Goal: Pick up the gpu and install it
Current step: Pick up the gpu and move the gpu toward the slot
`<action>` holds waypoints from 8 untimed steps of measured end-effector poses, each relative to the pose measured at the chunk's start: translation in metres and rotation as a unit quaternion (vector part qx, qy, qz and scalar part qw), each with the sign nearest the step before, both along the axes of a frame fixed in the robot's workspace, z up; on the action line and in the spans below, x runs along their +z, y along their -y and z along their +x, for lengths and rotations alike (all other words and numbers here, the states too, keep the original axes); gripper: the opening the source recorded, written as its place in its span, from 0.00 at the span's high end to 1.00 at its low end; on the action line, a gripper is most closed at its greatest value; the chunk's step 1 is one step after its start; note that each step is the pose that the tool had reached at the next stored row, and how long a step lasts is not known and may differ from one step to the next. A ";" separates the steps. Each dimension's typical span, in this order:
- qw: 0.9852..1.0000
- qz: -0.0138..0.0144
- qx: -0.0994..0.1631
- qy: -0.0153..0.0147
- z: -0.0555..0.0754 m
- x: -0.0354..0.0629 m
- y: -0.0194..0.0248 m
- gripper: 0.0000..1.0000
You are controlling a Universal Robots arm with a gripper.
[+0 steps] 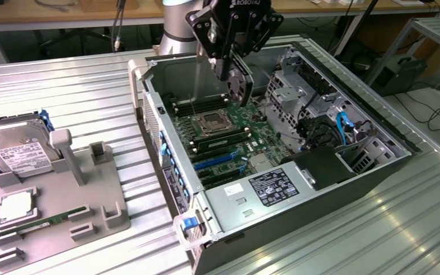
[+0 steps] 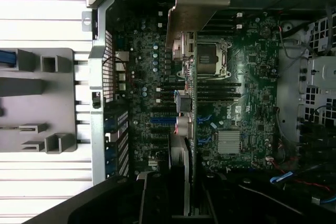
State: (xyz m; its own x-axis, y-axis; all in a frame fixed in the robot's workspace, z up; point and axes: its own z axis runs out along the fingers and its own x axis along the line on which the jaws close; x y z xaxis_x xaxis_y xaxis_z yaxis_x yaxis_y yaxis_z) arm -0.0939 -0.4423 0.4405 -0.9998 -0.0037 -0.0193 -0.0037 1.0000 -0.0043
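My end effector is closed on the gpu, its fingers pinching the thin card from both faces, so the jaws stand only as far apart as the card is thick. The gpu hangs on edge below my fingers, black face outward, over the open computer case that lies on its side across the middle of the surface.

From my wrist, the card shows edge-on as a narrow strip running across the motherboard, with its silvery bracket at the far end. The card passes just beside the CPU socket and lines up near the blue expansion slots. I cannot tell whether its lower edge touches the board.

Towards the surface's edge at the exterior view's left sits a grey holder. On it rest a silver hard drive with a white label and a narrow green memory stick, well apart from the case.
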 end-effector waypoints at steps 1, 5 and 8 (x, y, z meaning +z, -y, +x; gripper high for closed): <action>1.000 0.000 0.000 0.000 0.002 0.0000 0.0000 0.73; 1.000 0.000 0.000 0.000 0.010 0.0000 0.0000 0.73; 1.000 0.000 0.000 0.000 0.015 0.0000 0.0000 0.73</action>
